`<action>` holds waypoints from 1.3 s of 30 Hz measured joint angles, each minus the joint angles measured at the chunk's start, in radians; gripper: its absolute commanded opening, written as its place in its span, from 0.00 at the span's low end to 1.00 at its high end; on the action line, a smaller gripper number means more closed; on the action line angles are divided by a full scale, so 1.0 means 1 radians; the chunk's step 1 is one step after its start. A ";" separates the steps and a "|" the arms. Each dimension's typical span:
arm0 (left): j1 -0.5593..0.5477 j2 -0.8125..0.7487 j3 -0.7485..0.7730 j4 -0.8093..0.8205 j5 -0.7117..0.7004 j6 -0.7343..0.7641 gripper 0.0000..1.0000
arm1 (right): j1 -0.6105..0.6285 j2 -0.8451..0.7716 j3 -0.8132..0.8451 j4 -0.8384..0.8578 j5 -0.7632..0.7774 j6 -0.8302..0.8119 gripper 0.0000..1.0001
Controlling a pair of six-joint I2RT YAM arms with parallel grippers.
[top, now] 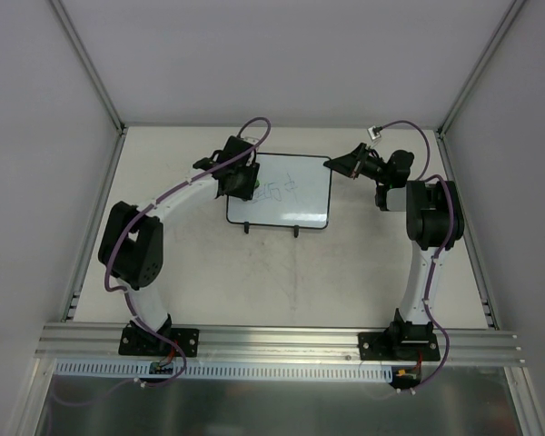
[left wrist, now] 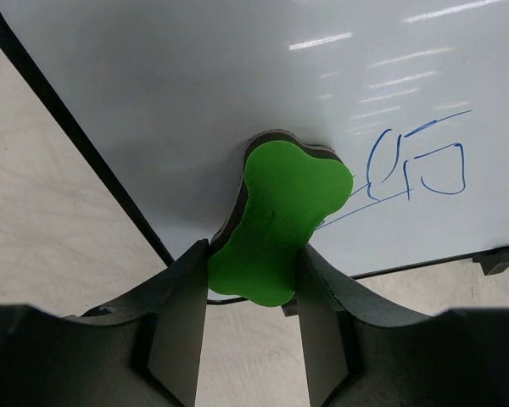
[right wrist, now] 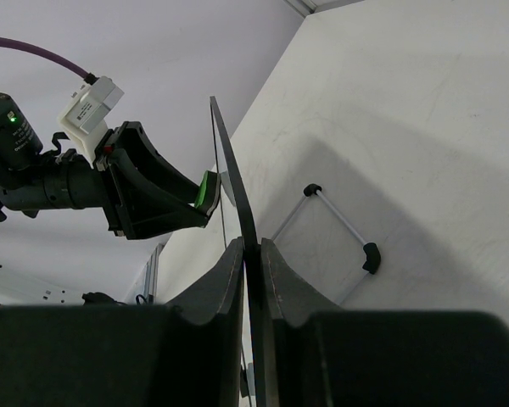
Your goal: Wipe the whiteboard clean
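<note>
Counting what sits on the table (top: 282, 291) gives one whiteboard (top: 295, 204), one green eraser (left wrist: 284, 216), one patch of blue scribbles (left wrist: 420, 165) and two arms. The whiteboard stands in the far middle of the table, between the two grippers, propped on its two small black feet (top: 246, 227) at its near edge. From its base at the near left, the left arm bows outward at the elbow and reaches in to the board's left part. The left gripper (top: 239, 182) clamps the bone-shaped eraser between its fingers, flat against the white face just left of the scribbles. Rising from the near right, the right arm turns its wrist leftward. The right gripper (right wrist: 253, 254) pinches the board's thin right edge near the far corner.
</note>
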 measured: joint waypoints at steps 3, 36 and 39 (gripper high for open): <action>-0.006 0.008 0.000 -0.002 -0.006 0.010 0.00 | 0.000 0.000 -0.001 0.000 0.000 0.000 0.00; -0.052 0.105 0.117 -0.108 -0.061 0.033 0.00 | 0.000 0.000 -0.010 0.015 -0.007 0.000 0.00; -0.052 0.135 0.169 -0.114 -0.060 0.034 0.00 | 0.000 0.000 -0.010 0.015 -0.006 0.000 0.00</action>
